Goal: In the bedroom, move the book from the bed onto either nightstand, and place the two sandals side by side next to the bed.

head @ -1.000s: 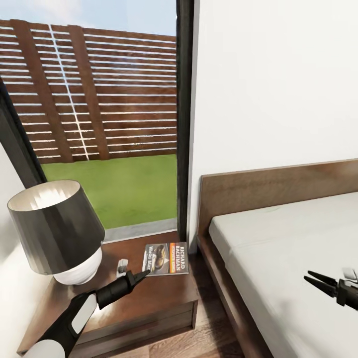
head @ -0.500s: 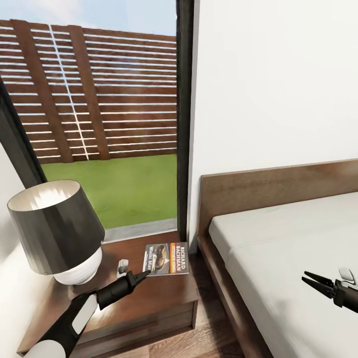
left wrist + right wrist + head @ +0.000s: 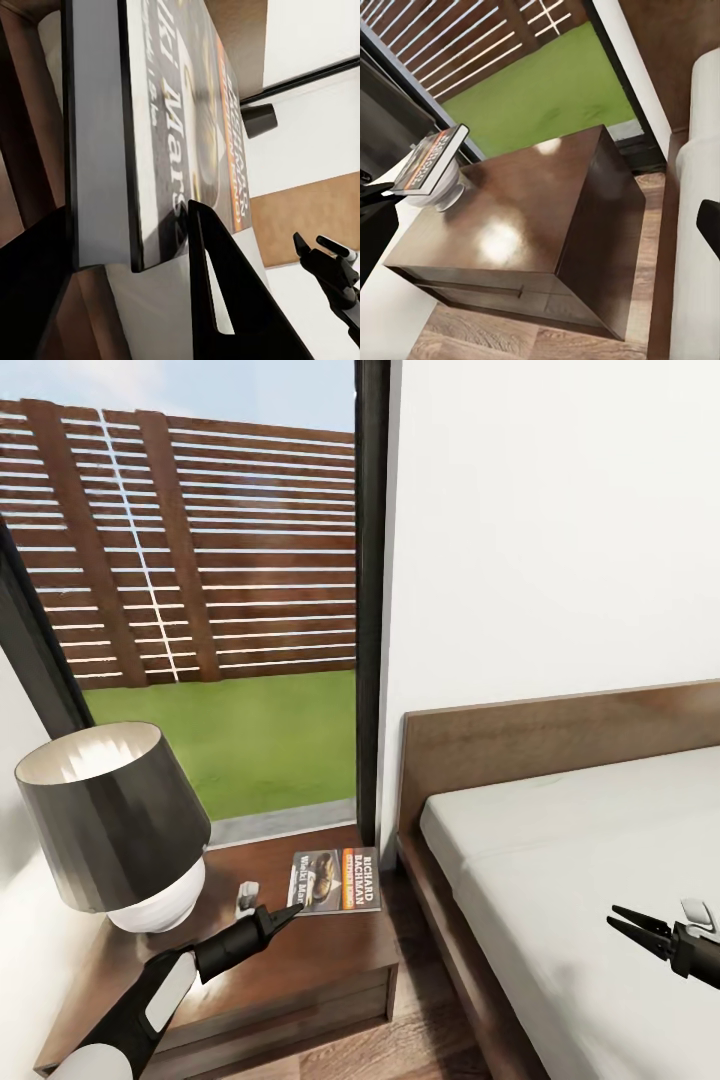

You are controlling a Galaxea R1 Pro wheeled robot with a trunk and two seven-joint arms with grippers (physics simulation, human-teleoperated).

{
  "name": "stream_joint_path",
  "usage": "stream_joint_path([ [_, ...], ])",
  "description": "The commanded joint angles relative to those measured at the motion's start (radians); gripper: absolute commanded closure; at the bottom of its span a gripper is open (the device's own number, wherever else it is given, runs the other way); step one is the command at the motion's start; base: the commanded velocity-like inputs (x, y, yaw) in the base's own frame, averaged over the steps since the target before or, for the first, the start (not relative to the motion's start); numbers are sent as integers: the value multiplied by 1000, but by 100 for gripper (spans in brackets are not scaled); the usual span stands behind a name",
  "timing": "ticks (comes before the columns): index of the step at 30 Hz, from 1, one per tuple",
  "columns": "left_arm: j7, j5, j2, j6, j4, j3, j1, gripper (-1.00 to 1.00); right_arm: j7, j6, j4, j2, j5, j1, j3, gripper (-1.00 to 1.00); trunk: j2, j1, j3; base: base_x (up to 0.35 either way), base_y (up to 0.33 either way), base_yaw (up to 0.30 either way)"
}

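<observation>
left gripper (image 3: 290, 911) clamps book (image 3: 334, 879) edge — over nightstand (image 3: 300, 960) | right gripper (image 3: 628, 924) spread, empty — arm cropped

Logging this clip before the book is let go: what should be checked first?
1. Book gripped by the left pincer, a finger on each face: ok.
2. Book over the nightstand: ok.
3. Book lying flat on the top: not ok; the right wrist view shows it tilted.
4. Book touching the top: cannot tell.
5. Room beside the lamp: ok; bare wood lies next to the book.
6. Right pincer open, holding nothing, over the bed: ok.
</observation>
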Motion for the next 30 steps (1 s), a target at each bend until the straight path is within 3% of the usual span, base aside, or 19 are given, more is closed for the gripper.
stream_joint_path([
  [1,-1,5,0,9,0,1,-1,100,3,11,0,0,-3,-1,0,-100,0,0,-1,0,0,16],
  [24,-1,5,-1,9,0,1,-1,100,3,9,0,1,-3,0,0,-100,0,0,-1,0,0,249],
  [30,-1,5,-1,9,0,1,-1,100,3,9,0,1,-3,0,0,-100,0,0,-1,0,0,103],
])
